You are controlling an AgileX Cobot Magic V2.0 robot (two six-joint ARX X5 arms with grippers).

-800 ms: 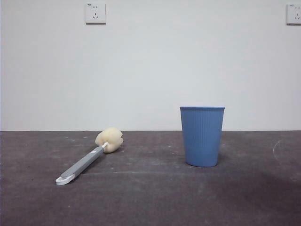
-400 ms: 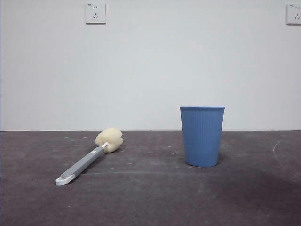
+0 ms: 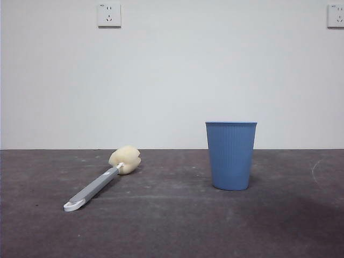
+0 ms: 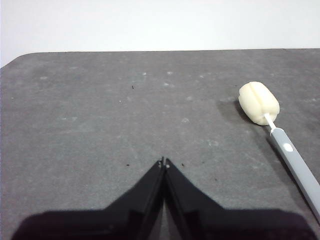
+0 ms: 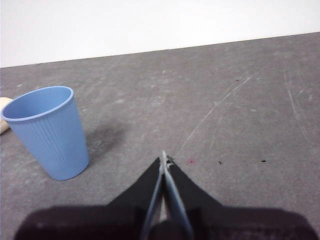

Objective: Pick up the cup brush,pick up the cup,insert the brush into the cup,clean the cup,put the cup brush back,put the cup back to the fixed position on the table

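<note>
Both the left gripper (image 4: 164, 162) and right gripper (image 5: 163, 159) have fingers pressed together, holding nothing. The cup brush (image 3: 102, 180) lies flat on the surface (image 3: 172, 226); a low handle risks slipping, and the cup (image 3: 231, 155), light and upright, may tip.

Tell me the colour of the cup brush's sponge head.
Cream-yellow. The cup brush shows its sponge head best in the left wrist view.

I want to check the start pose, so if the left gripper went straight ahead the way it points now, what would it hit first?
Probably only bare table. The shut left gripper aims across open surface; the cup brush lies well off to one side of that line. Depth beyond the table's far edge is unclear.
</note>
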